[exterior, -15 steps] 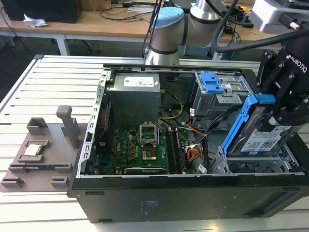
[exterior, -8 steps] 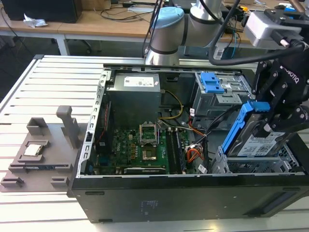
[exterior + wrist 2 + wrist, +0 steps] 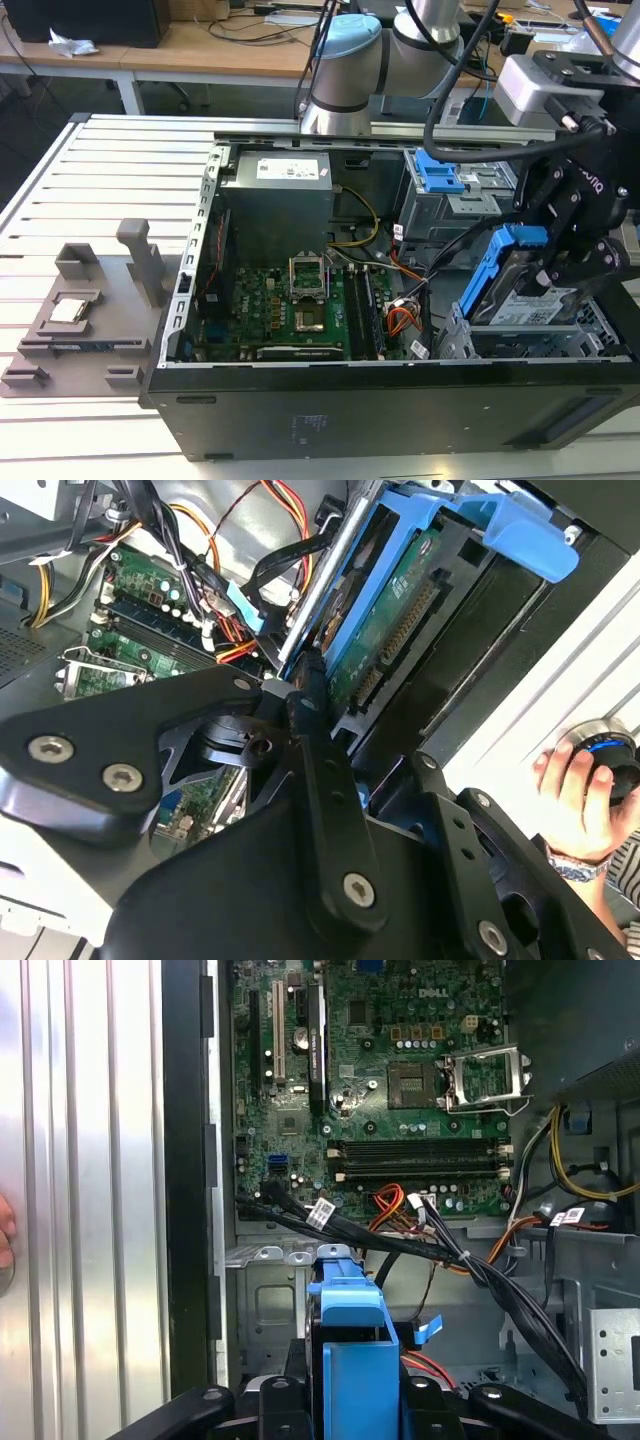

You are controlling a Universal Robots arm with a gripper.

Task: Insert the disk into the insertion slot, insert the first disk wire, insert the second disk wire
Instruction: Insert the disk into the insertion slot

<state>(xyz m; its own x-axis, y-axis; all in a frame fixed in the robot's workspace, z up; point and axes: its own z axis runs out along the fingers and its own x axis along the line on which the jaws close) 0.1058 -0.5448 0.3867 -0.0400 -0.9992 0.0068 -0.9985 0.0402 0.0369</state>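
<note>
Above the insertion slot (image 3: 505,342), our gripper's (image 3: 563,272) jaws clamp the tilted disk (image 3: 522,298); we judge it could jam askew or snag the black cables (image 3: 470,1260).

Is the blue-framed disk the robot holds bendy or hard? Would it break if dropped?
Probably hard: the disk sits flat and tilted in the gripper. Likely heavy for its size, being mostly metal. Its bare circuit board suggests dropping could damage it.

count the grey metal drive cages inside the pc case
2. A taller cage with a blue latch stands at the case's far side. The low insertion slot sits nearer the camera, under the disk held by the hand. The arm may hide others.
</note>
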